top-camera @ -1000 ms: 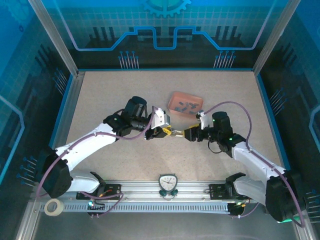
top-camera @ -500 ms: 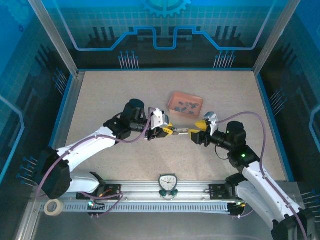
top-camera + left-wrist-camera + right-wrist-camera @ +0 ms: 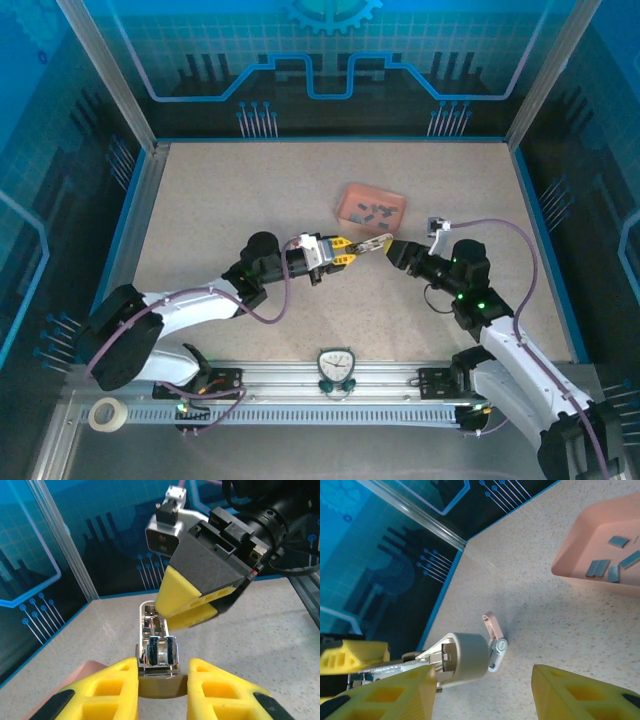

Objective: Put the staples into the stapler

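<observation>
Stapler [image 3: 155,640] sits clamped between jaws of left gripper [image 3: 162,677].

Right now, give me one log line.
left gripper: shut on stapler | right gripper: open, at stapler tip | staples: in tray

The stapler [image 3: 157,647] is silver-grey metal with a pale pink plastic part. The left gripper [image 3: 162,677] and right gripper [image 3: 482,690] have yellow pads on black. The staples [image 3: 598,568] are dark grey and the tray [image 3: 580,550] is salmon-pink. The table [image 3: 250,190] is speckled beige. The walls [image 3: 330,60] are blue with lighter circuit lines.
</observation>
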